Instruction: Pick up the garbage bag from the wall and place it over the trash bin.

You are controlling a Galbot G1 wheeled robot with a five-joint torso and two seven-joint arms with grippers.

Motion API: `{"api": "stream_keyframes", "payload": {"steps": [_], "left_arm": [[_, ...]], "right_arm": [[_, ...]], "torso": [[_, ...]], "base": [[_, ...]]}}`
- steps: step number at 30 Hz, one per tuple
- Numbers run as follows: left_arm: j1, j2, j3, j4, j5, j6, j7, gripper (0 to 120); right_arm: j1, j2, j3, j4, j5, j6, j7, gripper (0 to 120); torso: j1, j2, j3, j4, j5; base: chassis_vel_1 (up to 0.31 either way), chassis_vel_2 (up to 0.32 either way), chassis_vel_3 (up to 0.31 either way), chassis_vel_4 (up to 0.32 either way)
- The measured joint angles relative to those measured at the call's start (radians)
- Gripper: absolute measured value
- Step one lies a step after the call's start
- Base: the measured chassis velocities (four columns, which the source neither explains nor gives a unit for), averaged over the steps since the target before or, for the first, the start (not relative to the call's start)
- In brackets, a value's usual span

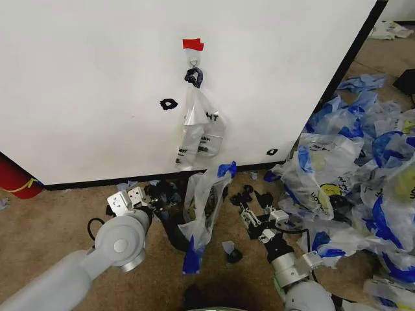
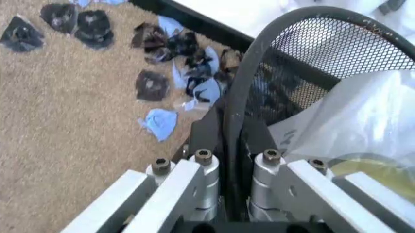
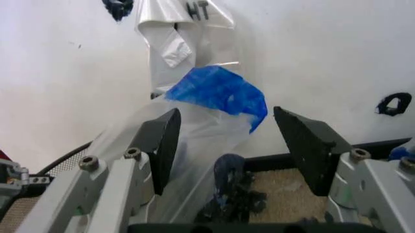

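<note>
The garbage bag [image 1: 205,197], thin translucent white with blue handles, stands crumpled in the black mesh trash bin [image 1: 170,234] on the carpet below the wall [image 1: 91,84]. My left gripper [image 2: 233,138] is shut on the bin's rim [image 2: 292,26], with the bag [image 2: 363,126] just inside the mesh. My right gripper [image 3: 228,119] is open, its fingers [image 3: 165,141] on either side of the bag's upper blue handle [image 3: 220,92] without touching it. In the head view that gripper [image 1: 249,217] sits to the right of the bag.
A narrower clear bag with dark lettering [image 1: 198,126] hangs from the hook under the red tape [image 1: 192,44]. A heap of blue-and-white bags [image 1: 363,168] fills the right side. Black and blue scraps [image 2: 152,85] litter the carpet by the wall's black edge.
</note>
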Motion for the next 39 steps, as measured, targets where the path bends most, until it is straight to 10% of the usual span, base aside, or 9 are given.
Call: {"api": "stream_keyframes", "payload": {"steps": [26,39], "left_arm": [[0.017,-0.085,0.082,0.092,0.172,-0.015,0.04,4],[0.032,-0.066,0.122,0.078,0.286,-0.002,0.092,49]], "right_arm": [[-0.079,-0.005,0.074,-0.002,-0.016,0.01,-0.005,56],[-0.127,0.001,0.097,0.004,-0.028,0.018,-0.013,56]], "torso": [[0.0,0.0,0.0,0.0,0.0],[0.0,0.0,0.0,-0.0001,0.0]], "base": [[0.0,0.0,0.0,0.0],[0.0,0.0,0.0,0.0]]}}
